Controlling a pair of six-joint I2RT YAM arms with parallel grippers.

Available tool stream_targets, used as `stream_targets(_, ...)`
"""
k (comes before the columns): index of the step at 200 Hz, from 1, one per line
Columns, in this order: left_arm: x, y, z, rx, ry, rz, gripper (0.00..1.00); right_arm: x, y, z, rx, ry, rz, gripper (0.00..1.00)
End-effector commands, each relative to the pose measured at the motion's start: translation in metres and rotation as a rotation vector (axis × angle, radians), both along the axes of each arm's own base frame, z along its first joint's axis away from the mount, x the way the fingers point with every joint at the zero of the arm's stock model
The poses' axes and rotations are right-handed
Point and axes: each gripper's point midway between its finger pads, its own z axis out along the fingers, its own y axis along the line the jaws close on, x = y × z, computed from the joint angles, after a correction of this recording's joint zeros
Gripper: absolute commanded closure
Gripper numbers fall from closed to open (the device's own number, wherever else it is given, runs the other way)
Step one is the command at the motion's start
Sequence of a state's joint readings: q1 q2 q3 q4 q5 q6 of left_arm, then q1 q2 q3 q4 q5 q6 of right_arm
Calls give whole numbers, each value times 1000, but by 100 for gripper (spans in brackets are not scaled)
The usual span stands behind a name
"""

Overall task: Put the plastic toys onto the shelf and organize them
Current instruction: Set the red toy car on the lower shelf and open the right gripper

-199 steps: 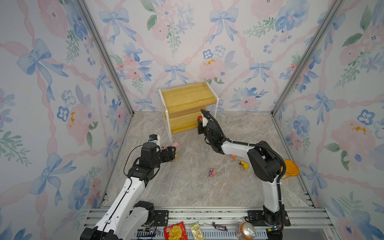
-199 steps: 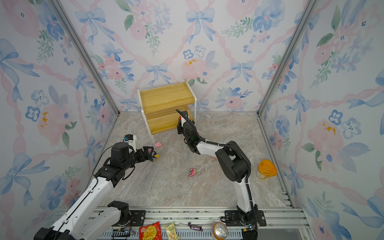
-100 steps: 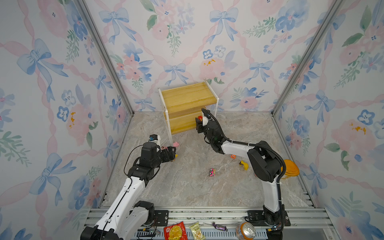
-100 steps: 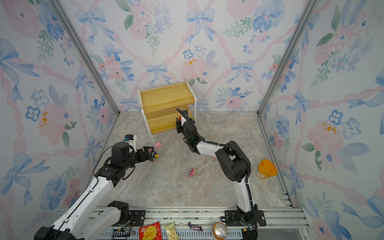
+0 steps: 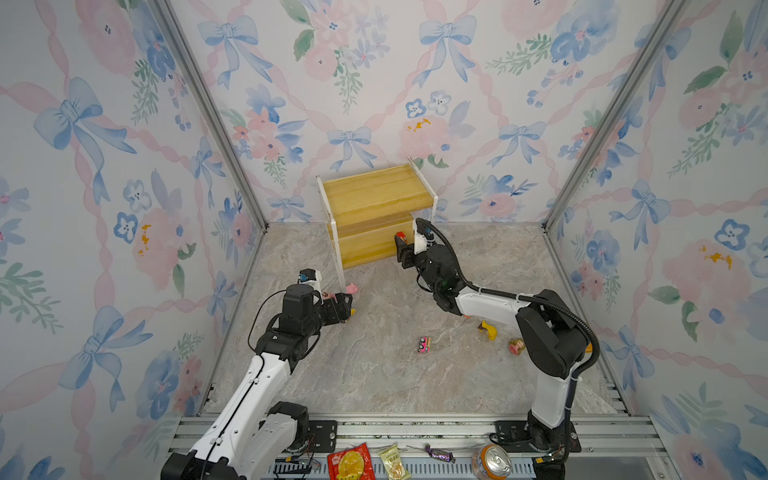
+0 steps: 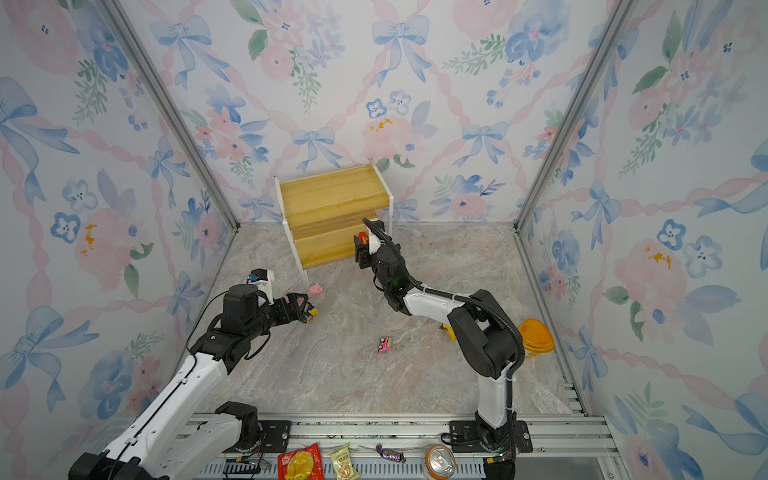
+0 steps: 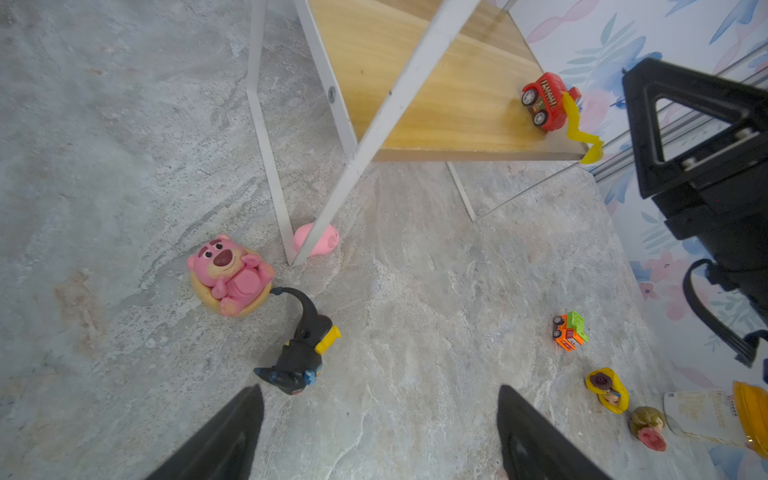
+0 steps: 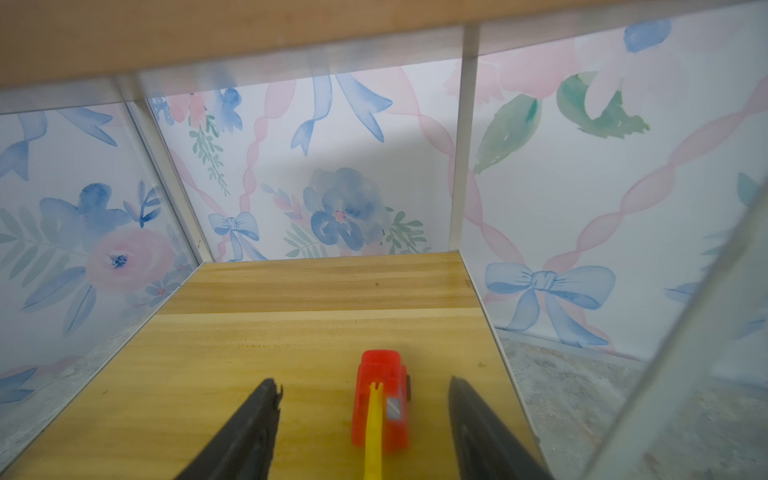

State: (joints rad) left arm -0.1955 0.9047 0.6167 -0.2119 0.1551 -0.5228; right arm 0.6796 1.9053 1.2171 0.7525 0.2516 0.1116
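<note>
Near rail: snack packets, a wrapped candy and a drink can lie well behind the left end effector and the right end effector. They are not toys, so I think they stay put.
Counter: seven toys lie loose here, not in any box or tray.
Behind the right end effector: a pink car, a yellow-haired figure, a pink-dress doll and a green-orange car lie far from its fingers.
Left arm: the left end effector has its fingers spread wide with nothing in them. It hangs low over the counter, I think to pick a toy.
Just ahead of it: a black-yellow figure lies on its side close to one finger. Further ahead, a round pink figure lies on its back. A pink pig sits right against a leg of the shelf.
Right arm: the right end effector has its fingers apart and grips nothing. It reaches in low, I think so a toy can go down flat.
Between its fingers: a red car sits on the low board with a gap on each side.
Shelf: the low board holds only the red car, near a front corner. The top board, beyond both end effectors, holds nothing.
</note>
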Motion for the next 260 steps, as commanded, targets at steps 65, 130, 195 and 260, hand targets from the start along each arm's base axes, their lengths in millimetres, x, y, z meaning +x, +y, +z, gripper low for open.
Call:
stream_targets(65,3,0,3,14,-3,-15,11,-30,-11,-13,4,81,79,47)
stream_targets(130,4,0,1,16,5,-14,11,-16,-8,-28,-21,132,79,55)
stream_targets(195,5,2,-1,17,13,-10,11,2,-4,-34,-24,149,68,61)
stream_targets(260,7,2,-3,17,19,-9,11,6,-2,-39,-24,162,74,68)
